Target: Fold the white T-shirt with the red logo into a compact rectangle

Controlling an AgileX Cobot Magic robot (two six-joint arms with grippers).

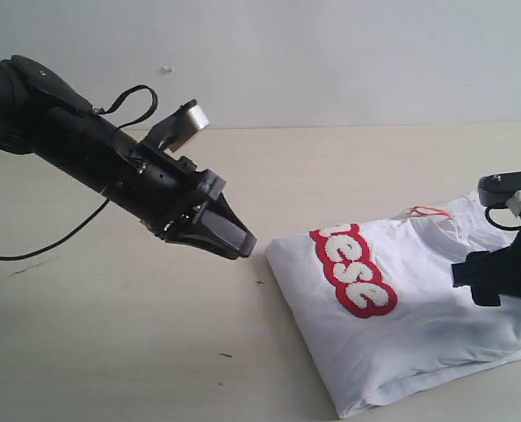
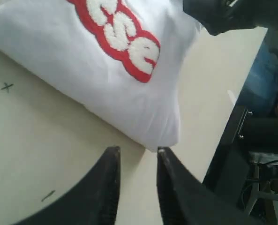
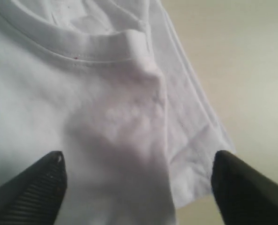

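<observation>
Since the table [image 1: 111,352] carries the white T-shirt [image 1: 436,325] folded near its right edge, and it looks soft, light and floppy, pinch its doubled edges, not the thick red logo [image 1: 352,268]. Your left gripper [image 2: 137,152] hangs barely parted and empty, and your right gripper [image 3: 139,159] is spread wide, holding nothing.

The white T-shirt [image 1: 418,325] lies folded into a thick rectangle on the worktop [image 1: 111,334], its white-lettered red logo [image 1: 352,268] facing up.

The red logo [image 1: 352,268] shows only about 4 letters, ending in "ese"; the white T-shirt [image 1: 418,334] runs past the exterior view's right edge.
</observation>
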